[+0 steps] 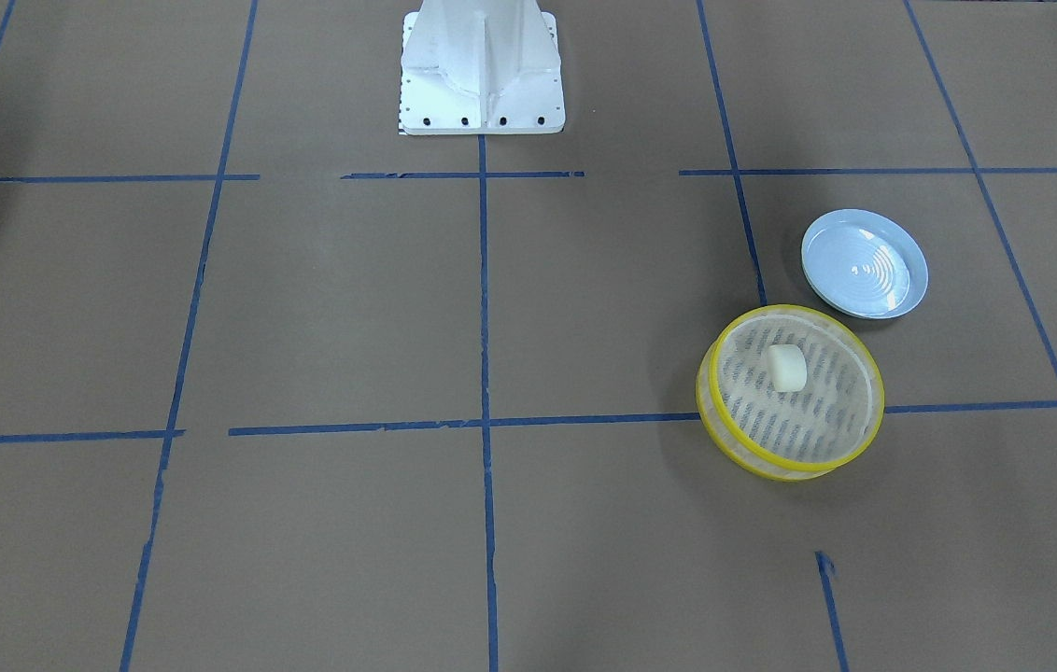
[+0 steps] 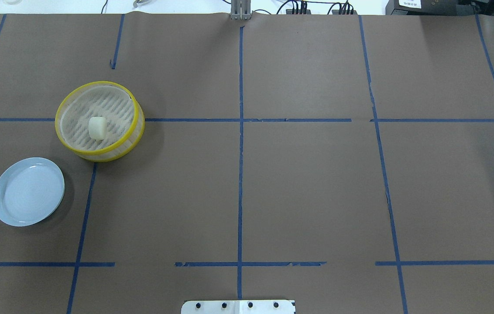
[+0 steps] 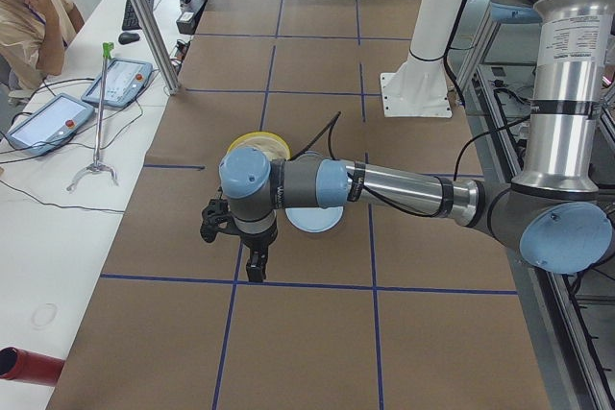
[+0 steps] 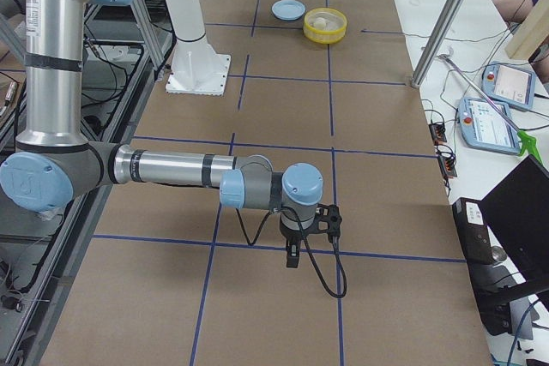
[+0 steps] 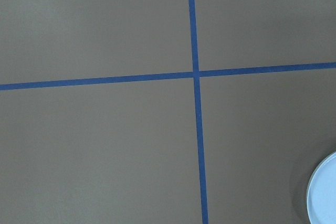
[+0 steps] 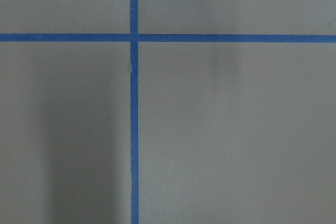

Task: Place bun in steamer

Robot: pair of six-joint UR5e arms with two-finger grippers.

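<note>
Cream-white bun point(image 2: 97, 127) inside the yellow-rimmed steamer point(image 2: 97, 152), on the slatted floor near its middle. Pale blue ridged plate point(image 2: 28, 192) just beside the steamer, on the brown paper-covered table point(image 2: 308, 187). Left gripper point(image 3: 256, 271) pointing down over a blue tape line, nearer the plate than the steamer. Right gripper point(image 4: 293, 256) far off at the table's other end. Cannot tell whether either is open or closed.

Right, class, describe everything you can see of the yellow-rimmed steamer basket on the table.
The steamer is a round, shallow basket with bright yellow rims top and bottom, a pale translucent wall and a whitish slatted floor; it looks like plastic. It stands upright and uncovered on the brown table, over a blue tape line. The cream bun lies inside on its floor. A pale blue plate sits close by, not touching it.
</note>
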